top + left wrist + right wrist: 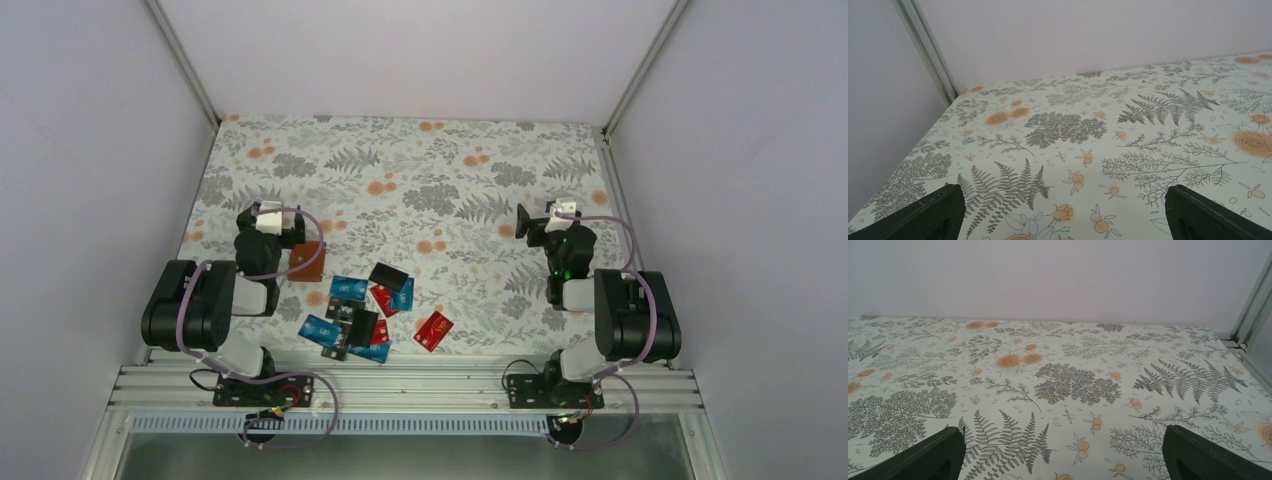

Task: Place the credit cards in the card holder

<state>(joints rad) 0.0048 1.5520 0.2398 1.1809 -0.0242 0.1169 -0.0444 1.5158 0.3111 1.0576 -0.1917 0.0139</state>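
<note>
The card holder (307, 262) lies just beside our left gripper (1062, 190), its inside hidden from us; the credit cards (362, 312) lie scattered on the table (450, 180) nearby. Left gripper and right gripper (1063, 430) gape, empty.

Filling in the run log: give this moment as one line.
left tool: open, empty; right tool: open, empty; thin plastic credit cards: loose on floral table; reddish-brown leather card holder: left of cards
</note>
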